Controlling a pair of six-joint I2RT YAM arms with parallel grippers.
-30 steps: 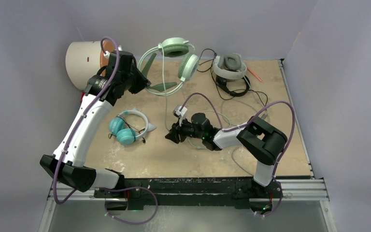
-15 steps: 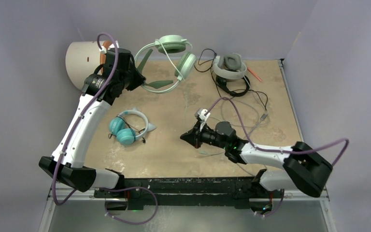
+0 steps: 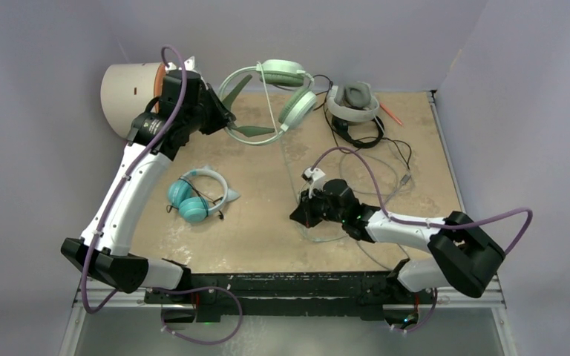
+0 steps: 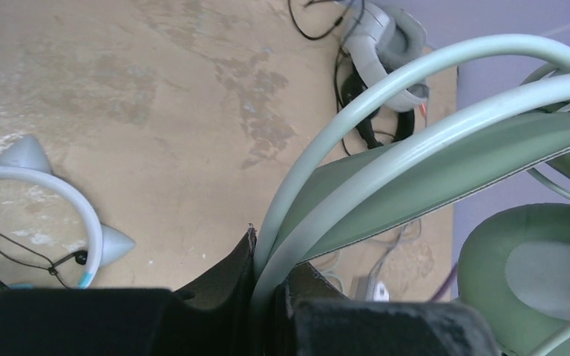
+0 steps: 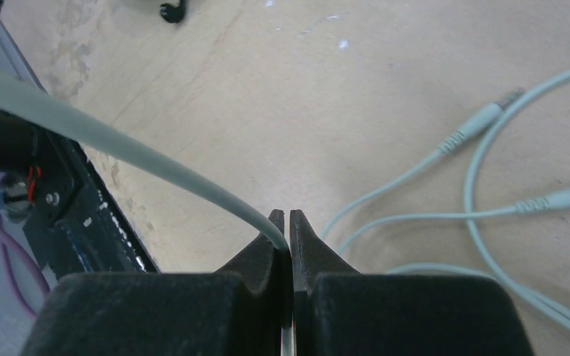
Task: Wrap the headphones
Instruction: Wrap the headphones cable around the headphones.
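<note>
The left gripper [image 3: 220, 116] is reaching to the far left part of the table [image 3: 252, 248], just in front of the cream drum [image 3: 128, 90], and it is clenching the mint-green headphones [image 3: 295, 106] by the headband. In the left wrist view its fingers [image 4: 226, 278] are pressing together on the two thin pale hoops of the band, with the padded strap [image 4: 445, 170] lying right beside them. One ear cup is hanging near the back wall; whether the cups are touching the table I cannot tell. The right gripper [image 3: 300, 215] is lying low over the middle of the table, nearer to the front edge, and its jaws are closing fully on the pale green cable [image 5: 119, 141] of the same headset (the cord is passing between the black fingertips [image 5: 273, 226] and going out to the left). More loops of this cable, with their plugs, are lying on the table just beside it. The teal headphones [image 3: 193, 196] with the white band are resting on the left side, well apart from both grippers. The white-and-grey headphones [image 3: 352, 104] are sitting at the far right corner, and the thin black headset [image 3: 358, 133] is lying just in front of them with its black cable spreading around.
</note>
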